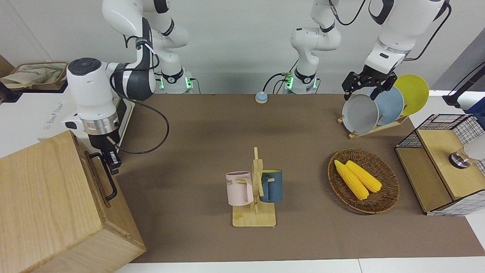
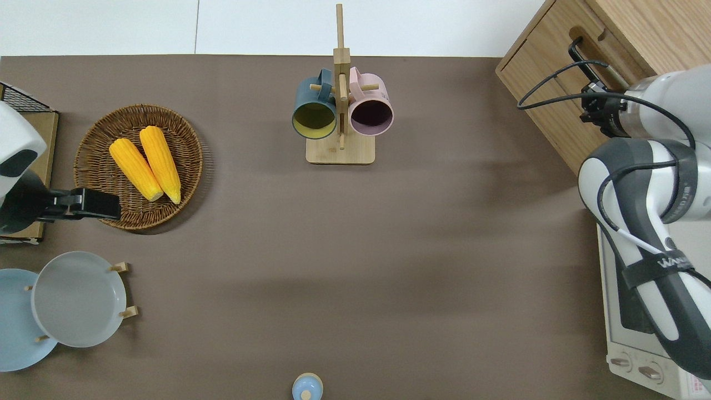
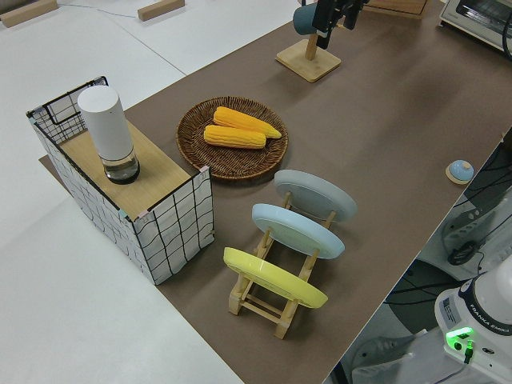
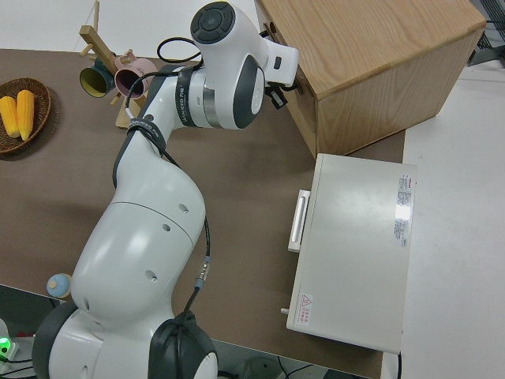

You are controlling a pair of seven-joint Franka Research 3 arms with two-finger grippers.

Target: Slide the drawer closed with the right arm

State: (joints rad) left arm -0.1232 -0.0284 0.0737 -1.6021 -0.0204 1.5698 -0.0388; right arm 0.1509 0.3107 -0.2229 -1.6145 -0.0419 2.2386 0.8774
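Note:
The drawer [image 1: 99,189] sits pushed in, its front flush with the big pale-wood box [image 1: 41,197] at the right arm's end of the table. Its black loop handle [image 1: 108,181] sticks out from the front. My right gripper [image 1: 110,161] hangs at the end of the handle nearer to the robots, close against the drawer front. In the overhead view the gripper [image 2: 593,95] is beside the handle [image 2: 577,51] and the drawer front [image 2: 555,55]. The right side view shows the gripper [image 4: 278,93] against the box [image 4: 371,55]. The left arm is parked.
A wooden mug rack [image 1: 254,212] with a pink and a blue mug stands mid-table. A wicker basket [image 1: 386,197] holds two corn cobs. A plate rack [image 1: 373,108], a wire-grid cabinet [image 1: 443,163], a blue bell [image 1: 261,98] and a white toaster oven [image 2: 627,333] are also here.

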